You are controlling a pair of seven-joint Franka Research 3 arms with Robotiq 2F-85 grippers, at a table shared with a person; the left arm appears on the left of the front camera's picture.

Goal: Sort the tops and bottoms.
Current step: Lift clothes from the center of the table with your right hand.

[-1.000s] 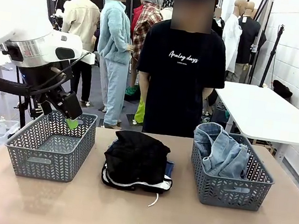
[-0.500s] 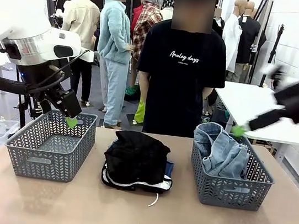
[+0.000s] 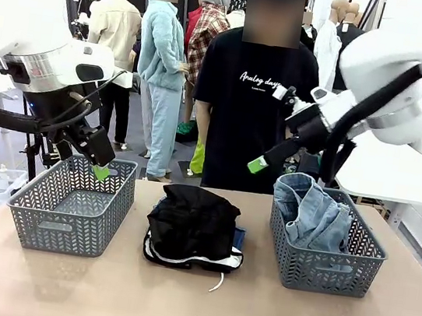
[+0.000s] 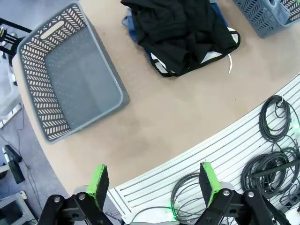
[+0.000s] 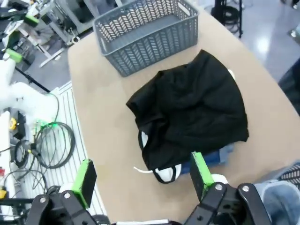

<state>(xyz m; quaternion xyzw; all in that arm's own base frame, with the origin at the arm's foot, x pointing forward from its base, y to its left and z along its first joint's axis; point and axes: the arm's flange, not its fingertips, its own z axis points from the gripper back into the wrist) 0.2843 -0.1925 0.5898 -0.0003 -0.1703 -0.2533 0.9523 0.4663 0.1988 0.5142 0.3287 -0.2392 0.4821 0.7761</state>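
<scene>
- Big swing on the right: right fingers in from the far right edge within the last second, now high in the air between the middle pile and the right basket, angled down toward the pile.
- Spread wide, nothing between the green pads; pile straight below in the right wrist view.
- No change on the left: left fingers parked as before high up on the near side of the left basket, also spread wide and empty.
- Pile untouched through that second: black top crumpled uppermost, mid-bench, between the 2 baskets.
- White top with thin black trim beneath it, peeking out at the near edge, a white cord trailing onto the bench.
- Sliver of blue cloth at the pile's right side, kind not clear.
- Denim already heaped in the right basket; left basket bare inside.
- Reading of it: a reach for the black top shaping up from the right arm, no contact yet. Likely destination the left basket, given denim in the other. At least 2 tops left to sort.
- Writing: "Analog days" in white script across the chest of the black T-shirt on the person at the far side of the bench. Smaller line under it, too small to read.
- No legible labels on baskets or clothes.
</scene>
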